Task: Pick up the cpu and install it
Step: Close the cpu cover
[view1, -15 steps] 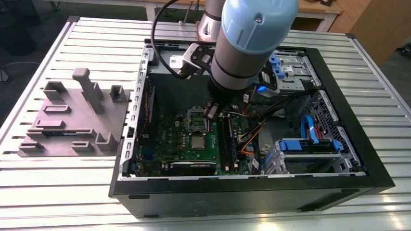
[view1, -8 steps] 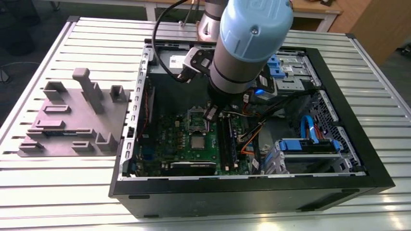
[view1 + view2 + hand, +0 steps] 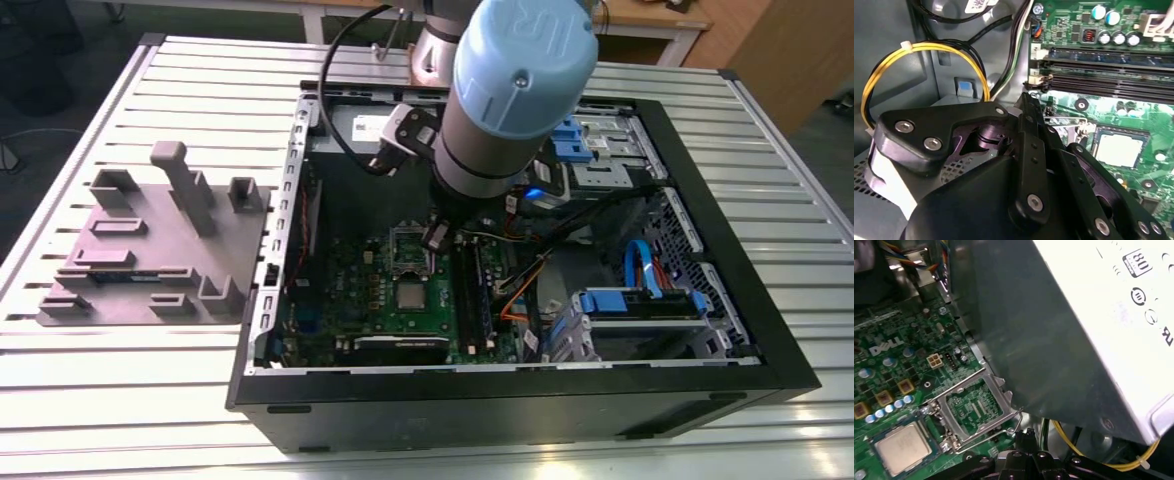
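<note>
A slatted metal bench is carrying an open computer case and, to the exterior view's left, a grey holder tray. Inside the case a green board is lying flat beside a grey power box. The arm is reaching down into the case, its claw hanging over the board with fingers pressed together, pinching nothing. The cpu is sitting in its socket, the hinged metal frame beside it standing open.

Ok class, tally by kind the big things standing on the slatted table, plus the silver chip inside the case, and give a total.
Computer case: 1
Grey fixture tray: 1
cpu: 1
Total: 3
</note>
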Controlling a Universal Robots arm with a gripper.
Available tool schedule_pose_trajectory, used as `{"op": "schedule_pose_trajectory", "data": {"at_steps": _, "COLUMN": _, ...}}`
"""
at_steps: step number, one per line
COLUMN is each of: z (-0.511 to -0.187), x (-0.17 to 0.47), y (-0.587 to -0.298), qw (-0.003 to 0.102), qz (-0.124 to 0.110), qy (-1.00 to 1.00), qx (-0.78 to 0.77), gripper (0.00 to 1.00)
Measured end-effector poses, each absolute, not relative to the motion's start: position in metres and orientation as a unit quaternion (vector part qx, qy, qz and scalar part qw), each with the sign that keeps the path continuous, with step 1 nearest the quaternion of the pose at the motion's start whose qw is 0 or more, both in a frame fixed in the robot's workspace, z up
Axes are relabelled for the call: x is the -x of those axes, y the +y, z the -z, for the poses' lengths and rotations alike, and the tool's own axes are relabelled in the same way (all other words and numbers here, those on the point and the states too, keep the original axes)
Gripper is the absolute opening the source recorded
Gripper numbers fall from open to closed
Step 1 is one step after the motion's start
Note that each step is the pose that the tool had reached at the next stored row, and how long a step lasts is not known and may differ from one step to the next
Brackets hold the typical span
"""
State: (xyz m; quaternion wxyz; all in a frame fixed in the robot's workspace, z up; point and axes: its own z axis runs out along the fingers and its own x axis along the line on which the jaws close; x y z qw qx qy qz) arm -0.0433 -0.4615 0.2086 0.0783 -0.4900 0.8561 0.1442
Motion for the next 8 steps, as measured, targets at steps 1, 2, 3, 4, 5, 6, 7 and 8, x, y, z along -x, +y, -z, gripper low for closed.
{"op": "schedule_pose_trajectory", "data": {"at_steps": 1, "z": -0.2078, "x": 0.0433, "y": -0.4606, "qw": 0.078, "qz": -0.144, "qy": 0.856, "qx": 0.49, "gripper": 0.1}}
{"op": "schedule_pose_trajectory", "data": {"at_steps": 2, "z": -0.2068, "x": 0.0432, "y": -0.46, "qw": 0.079, "qz": -0.145, "qy": 0.856, "qx": 0.49, "gripper": 0.1}}
{"op": "schedule_pose_trajectory", "data": {"at_steps": 3, "z": -0.2059, "x": 0.0432, "y": -0.4595, "qw": 0.079, "qz": -0.145, "qy": 0.856, "qx": 0.49, "gripper": 0.1}}
{"op": "schedule_pose_trajectory", "data": {"at_steps": 4, "z": -0.2051, "x": 0.0433, "y": -0.459, "qw": 0.079, "qz": -0.145, "qy": 0.856, "qx": 0.49, "gripper": 0.1}}
{"op": "schedule_pose_trajectory", "data": {"at_steps": 5, "z": -0.2043, "x": 0.0432, "y": -0.4585, "qw": 0.079, "qz": -0.146, "qy": 0.856, "qx": 0.49, "gripper": 0.1}}
{"op": "schedule_pose_trajectory", "data": {"at_steps": 6, "z": -0.2034, "x": 0.0432, "y": -0.458, "qw": 0.079, "qz": -0.146, "qy": 0.856, "qx": 0.49, "gripper": 0.1}}
{"op": "schedule_pose_trajectory", "data": {"at_steps": 7, "z": -0.2027, "x": 0.0432, "y": -0.4576, "qw": 0.08, "qz": -0.147, "qy": 0.856, "qx": 0.49, "gripper": 0.1}}
{"op": "schedule_pose_trajectory", "data": {"at_steps": 8, "z": -0.2018, "x": 0.0432, "y": -0.4572, "qw": 0.08, "qz": -0.148, "qy": 0.855, "qx": 0.49, "gripper": 0.1}}
